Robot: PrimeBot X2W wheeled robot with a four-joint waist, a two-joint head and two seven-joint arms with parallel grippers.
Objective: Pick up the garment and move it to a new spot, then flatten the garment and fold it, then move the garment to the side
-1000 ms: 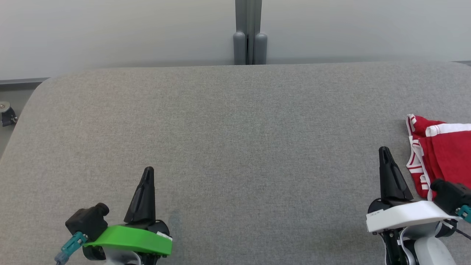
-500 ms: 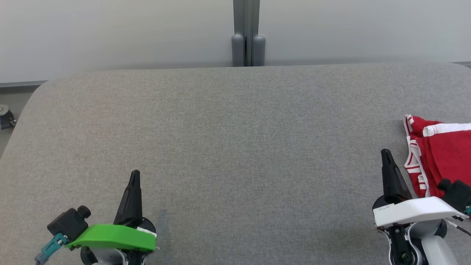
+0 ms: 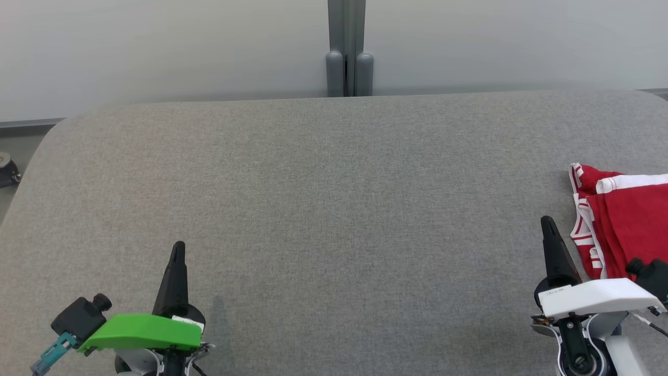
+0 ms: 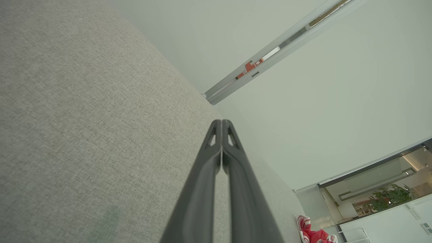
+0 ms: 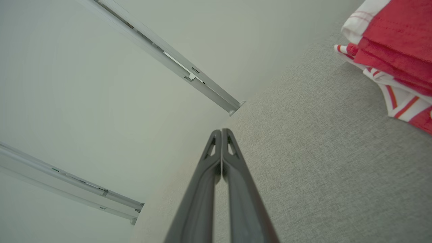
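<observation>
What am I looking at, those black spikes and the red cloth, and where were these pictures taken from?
A two-armed robot faces a grey padded table. The wide picture is from its head camera; the other two look along each gripper's fingers from wrist cameras. The black spikes are its left gripper, on the green mount, and right gripper, on the white one. Both are shut and hold nothing. A red and white garment lies folded on the table's right side.

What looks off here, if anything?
Nothing serious. The red-and-white garment lies at the grey table's right side, its striped edges bunched unevenly rather than stacked square. No damage visible. The left gripper and right gripper rest with jaws shut, empty.
</observation>
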